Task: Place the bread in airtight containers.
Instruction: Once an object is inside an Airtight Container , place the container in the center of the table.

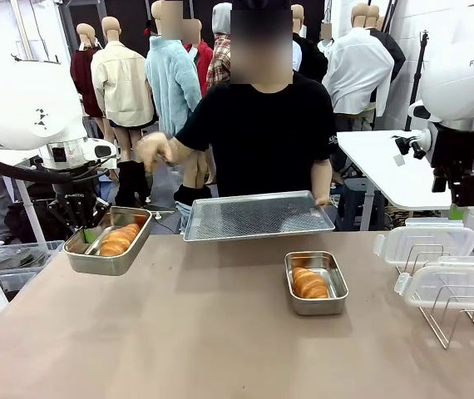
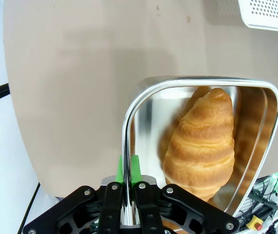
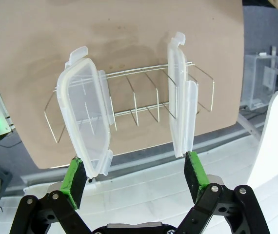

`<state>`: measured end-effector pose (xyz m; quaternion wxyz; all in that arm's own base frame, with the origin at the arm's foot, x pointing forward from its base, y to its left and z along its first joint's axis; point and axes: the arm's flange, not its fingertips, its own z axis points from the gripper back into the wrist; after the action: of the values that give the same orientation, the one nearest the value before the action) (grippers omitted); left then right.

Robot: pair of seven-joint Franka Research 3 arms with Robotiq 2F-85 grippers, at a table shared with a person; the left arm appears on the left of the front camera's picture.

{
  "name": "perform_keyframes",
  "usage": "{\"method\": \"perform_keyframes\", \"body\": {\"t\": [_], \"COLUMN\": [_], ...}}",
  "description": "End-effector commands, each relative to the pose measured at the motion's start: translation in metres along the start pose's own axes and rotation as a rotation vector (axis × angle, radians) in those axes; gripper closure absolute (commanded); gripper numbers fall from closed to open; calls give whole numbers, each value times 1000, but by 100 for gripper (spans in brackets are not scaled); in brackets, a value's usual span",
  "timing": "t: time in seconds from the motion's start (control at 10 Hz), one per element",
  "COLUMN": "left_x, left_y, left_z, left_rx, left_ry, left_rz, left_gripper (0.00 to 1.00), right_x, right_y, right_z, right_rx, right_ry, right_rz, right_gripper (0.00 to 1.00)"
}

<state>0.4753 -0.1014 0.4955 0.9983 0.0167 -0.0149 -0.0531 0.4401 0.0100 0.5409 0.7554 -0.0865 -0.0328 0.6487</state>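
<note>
Far left corner of the table (image 1: 220,341): left pan (image 1: 112,264) is seen partly over the edge, with the left roll (image 1: 119,241) lying lengthwise inside. The left claw (image 2: 128,168) is pressed together on the pan's long rim, one green pad inside the wall and one outside. The pan is lifted off the table.

Right of the table's middle: right pan (image 1: 316,307) is set flat, right roll (image 1: 309,284) inside, no lid on.

Open tabletop is noted between the two pans and along the whole near edge.

Far edge: a perforated tray (image 1: 254,216) is held level by the person's hand (image 1: 322,199). The other hand (image 1: 154,150) is raised, off the table.

Right edge: two lids (image 1: 427,243) are propped in a wire rack (image 1: 453,320). The right claw (image 3: 134,170) is spread wide above them, pointing down and touching neither.
</note>
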Motion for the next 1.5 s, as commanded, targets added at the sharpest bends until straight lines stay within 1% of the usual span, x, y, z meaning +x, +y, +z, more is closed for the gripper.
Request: {"method": "perform_keyframes", "body": {"t": [0.0,1.4], "left_x": [1,1], "left_y": [2,2], "left_z": [3,3], "left_rx": [-2,-2], "left_ry": [-17,-17], "left_rz": [-15,-15], "left_gripper": [100,100], "right_x": [0,0], "right_y": [-1,-1], "right_z": [0,0], "right_rx": [-10,-10], "right_ry": [-2,-2], "right_rz": [-12,-12], "right_gripper": [0,0]}}
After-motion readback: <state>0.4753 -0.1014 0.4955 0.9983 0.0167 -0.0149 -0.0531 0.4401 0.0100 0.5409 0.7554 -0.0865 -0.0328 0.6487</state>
